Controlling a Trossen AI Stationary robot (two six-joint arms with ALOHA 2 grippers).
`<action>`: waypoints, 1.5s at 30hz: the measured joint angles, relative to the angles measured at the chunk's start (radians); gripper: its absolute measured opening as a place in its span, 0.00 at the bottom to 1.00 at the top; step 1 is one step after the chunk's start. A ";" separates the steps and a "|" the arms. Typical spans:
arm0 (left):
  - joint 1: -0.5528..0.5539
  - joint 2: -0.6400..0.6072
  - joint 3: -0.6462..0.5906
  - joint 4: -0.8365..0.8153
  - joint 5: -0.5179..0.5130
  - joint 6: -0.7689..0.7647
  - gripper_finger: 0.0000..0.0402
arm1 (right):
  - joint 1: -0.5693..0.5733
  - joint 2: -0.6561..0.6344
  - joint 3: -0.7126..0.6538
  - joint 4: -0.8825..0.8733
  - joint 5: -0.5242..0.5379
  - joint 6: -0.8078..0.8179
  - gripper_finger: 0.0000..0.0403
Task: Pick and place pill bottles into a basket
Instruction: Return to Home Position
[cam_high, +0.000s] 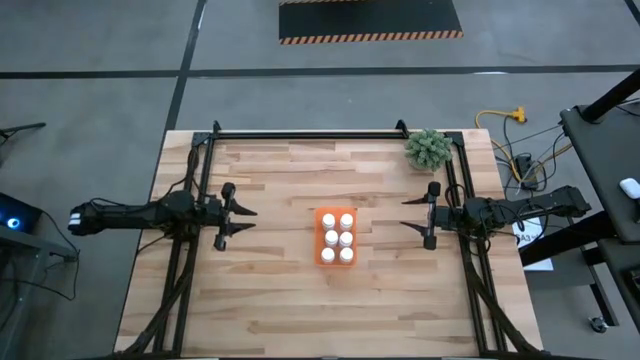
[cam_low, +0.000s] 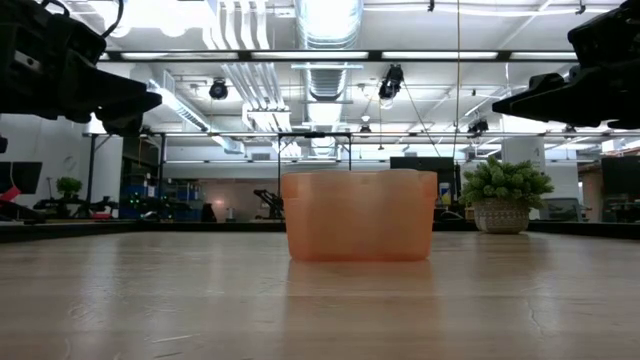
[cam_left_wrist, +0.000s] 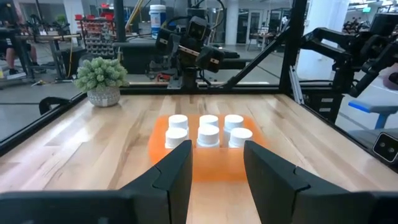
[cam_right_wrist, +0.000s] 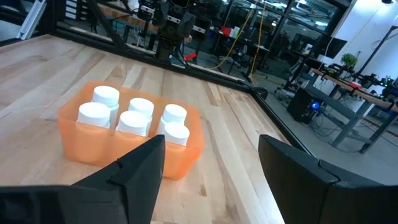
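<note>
**Basket Loaded: Six Bottles Seated**

The orange rectangular basket (cam_right_wrist: 93, 146) rests flat near the centre of the wooden desk (cam_high: 250, 300). Six white pill bottles (cam_high: 328, 237) with white caps stand upright inside it in two rows of three. The caps do not project above the rim.

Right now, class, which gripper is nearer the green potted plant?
Right. The right gripper hangs close to the plant, on its side of the table; the left gripper is across the table, beyond the orange basket.

In the low view, the bright orange rectangular basket (cam_low: 360, 215) hides the small white pill bottles (cam_left_wrist: 208, 134) completely.
</note>
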 joint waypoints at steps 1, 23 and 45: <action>0.000 0.000 0.000 0.000 0.000 0.000 0.32 | 0.000 0.000 0.000 0.000 0.000 0.000 0.62; 0.000 0.005 0.000 0.001 -0.002 0.000 0.32 | 0.000 0.000 0.000 0.000 0.000 -0.002 0.62; 0.000 0.006 0.000 0.001 -0.002 0.000 0.32 | 0.000 0.000 0.000 0.000 0.000 -0.001 0.64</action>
